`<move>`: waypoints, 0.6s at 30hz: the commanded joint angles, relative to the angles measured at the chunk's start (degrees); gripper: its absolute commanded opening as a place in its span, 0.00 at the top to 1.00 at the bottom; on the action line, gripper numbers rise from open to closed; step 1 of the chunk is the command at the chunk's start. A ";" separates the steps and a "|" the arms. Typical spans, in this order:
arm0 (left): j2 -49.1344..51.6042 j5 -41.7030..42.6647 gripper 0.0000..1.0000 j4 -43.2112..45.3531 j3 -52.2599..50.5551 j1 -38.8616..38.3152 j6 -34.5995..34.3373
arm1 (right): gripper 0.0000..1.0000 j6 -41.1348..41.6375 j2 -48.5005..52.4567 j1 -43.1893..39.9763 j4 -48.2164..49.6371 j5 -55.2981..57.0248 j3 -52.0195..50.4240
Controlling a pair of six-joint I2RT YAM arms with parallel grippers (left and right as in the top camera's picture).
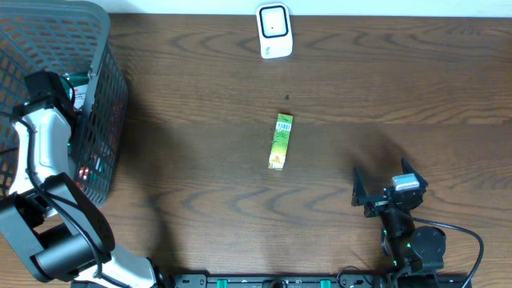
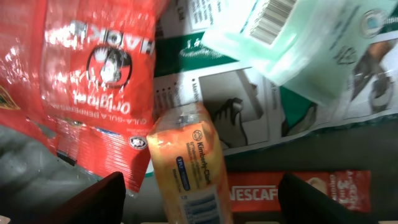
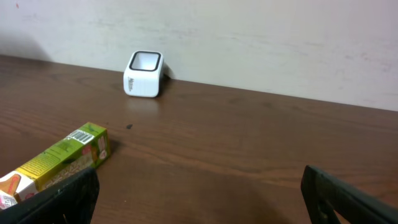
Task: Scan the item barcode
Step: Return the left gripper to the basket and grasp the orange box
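Left end effector (image 2: 202, 202) hangs released inside the basket (image 1: 112, 104), with a yellow pack (image 2: 186, 155) between its spread fingers. Right end effector (image 3: 199, 202) is released too. The green box (image 3: 62, 155) lies on the table (image 3: 249, 143) ahead-left of it, and the scanner (image 3: 144, 73) lies beyond.

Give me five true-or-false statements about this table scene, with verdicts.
1. The left gripper is inside the basket. True.
2. The green box lies in the basket. False: it lies on the table, out in the middle.
3. The right gripper holds the green box. False: it is open and empty.
4. The scanner stands near the table's far edge. True.
5. The basket is empty. False: it holds an orange pack, a red bag and more.
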 commanded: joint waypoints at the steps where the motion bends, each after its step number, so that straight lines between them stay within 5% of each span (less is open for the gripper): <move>1: 0.87 -0.76 0.21 0.26 -0.70 -0.22 -0.83 | 0.01 0.72 -0.31 -0.24 -0.24 0.31 -0.07; 12: 0.87 -0.79 0.30 1.62 -2.91 -0.22 -0.81 | 0.01 0.72 -0.31 -0.24 -0.24 0.31 -0.07; 18: 0.87 -0.74 0.48 2.86 -3.39 -0.22 -0.81 | 0.01 0.72 -0.31 -0.24 -0.24 0.31 -0.07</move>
